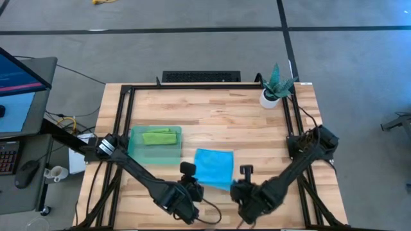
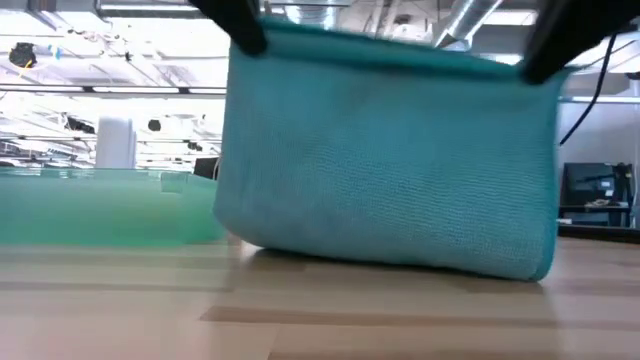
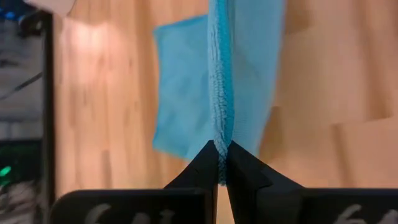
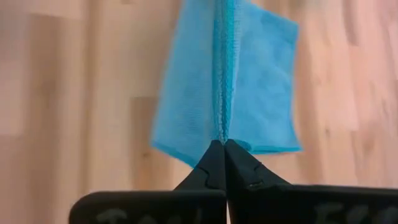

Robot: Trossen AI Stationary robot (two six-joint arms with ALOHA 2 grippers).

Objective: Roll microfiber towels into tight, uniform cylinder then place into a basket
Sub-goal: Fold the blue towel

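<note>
Butcher-block planks of pale wood made up the tabletop (image 1: pixel 212 122), framed by black rails along its edges. Both sets of fingers worked at its near edge, each pinched shut on one corner of the sky blue towel (image 1: pixel 214 168). The left gripper (image 3: pixel 222 163) clamped the cloth's edge between its dark fingers (image 3: pixel 200 174), and the right gripper (image 4: pixel 222 149) did the same at the other corner, its fingers (image 4: pixel 245 168) pressed together with only fabric between them. In the low view the towel hung as a broad sheet from the two grips, its lower hem touching the wood. Beyond the fingers in both wrist views the rest of the cloth spread out over the planks.

Away from the left fingers, toward the table's left side, stood the translucent teal basket (image 1: pixel 154 153), with the lime green towel (image 1: pixel 159 136) lying loosely folded inside at its far end. A potted green plant (image 1: pixel 276 86) in a white pot sat at the far right corner, well apart from both grips.

Around the table lay grey concrete floor crossed by dark lines. A monitor (image 1: pixel 19 77) stood off the left side, with a keyboard and mouse below it. The low view showed a bright workshop with ceiling ducts and lights. No readable writing showed anywhere.
</note>
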